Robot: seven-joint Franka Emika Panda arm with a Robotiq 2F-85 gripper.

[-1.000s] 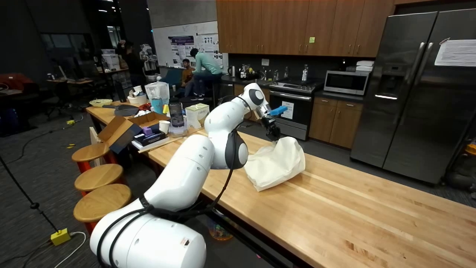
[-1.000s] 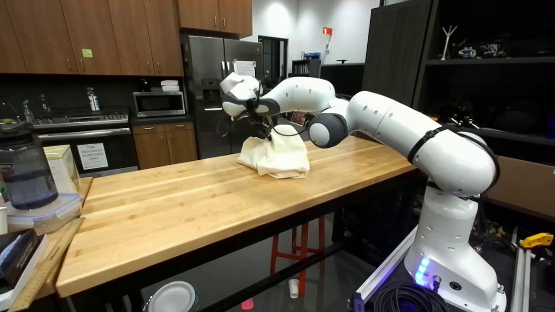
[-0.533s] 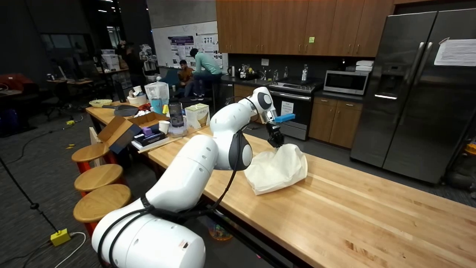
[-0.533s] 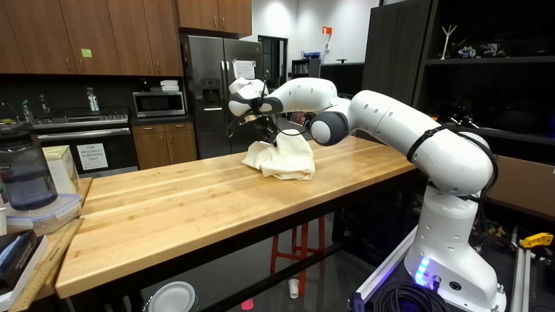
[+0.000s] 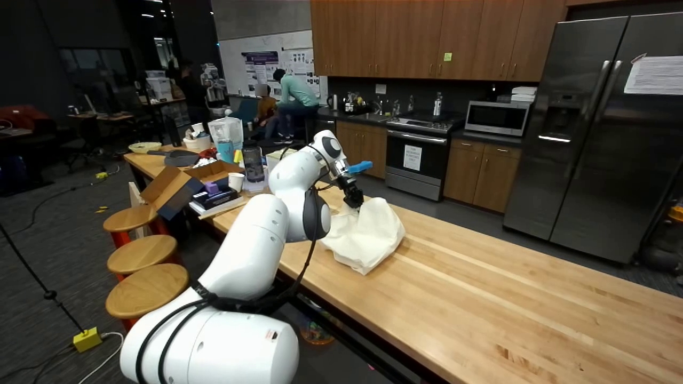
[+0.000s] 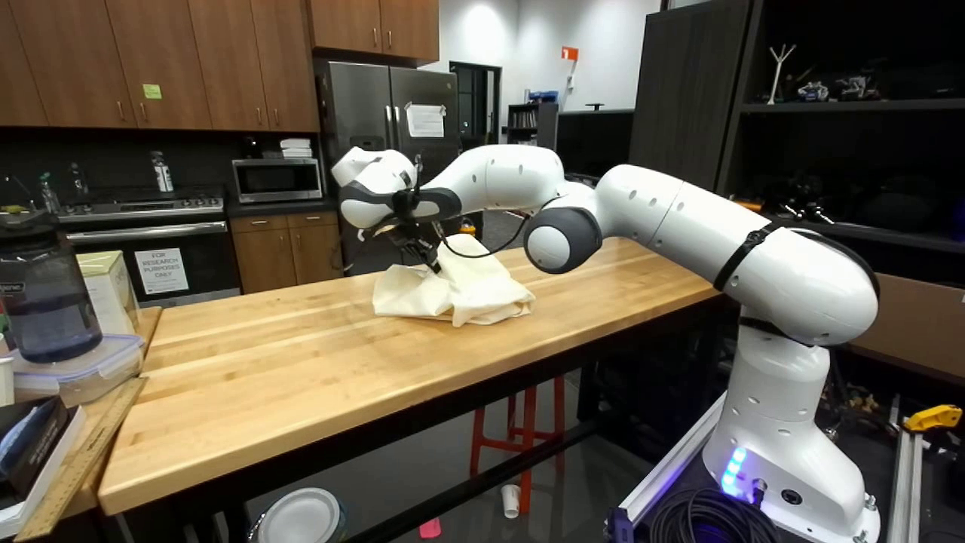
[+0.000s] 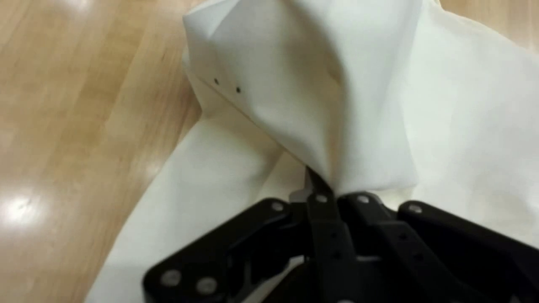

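My black, hinged, silver-riveted fingers (image 7: pixel 326 227) are drawn tight together, pinching a fold of a crumpled cream bag-like fabric cloth (image 6: pixel 482 286) that rests on a long blond-wood table (image 6: pixel 301 377); in both exterior views a peak of it stands up just beside them. Contents, if any, can't be seen. The cloth: prob. light & soft, w/ enough body to hold a crease; not fragile, not esp. slippery, tho loose layers could slide over each other & a thin pinch may catch only one ply. Best hold, I'd judge: the raised fold or the straight seam (image 7: pixel 252 120) running up to my fingers, near two sm. dark dots (image 7: pixel 238 89).

In the bg, a white rectangular paper sign (image 6: pixel 160 271) on the black-and-steel oven (image 6: pixel 212 262) reads "FOR RESEARCH PURPOSES ONLY." Print on a white paper sheet (image 5: pixel 655 76) on the gray steel fridge (image 5: pixel 576 160) is too sm. to read; ditto the yellow-green square note (image 6: pixel 151 91) on the brown wood cabinets (image 6: pixel 75 60). Lettering on the tall clear plastic jug (image 6: pixel 53 309) is cut off at the view's edge; no brand legible there.
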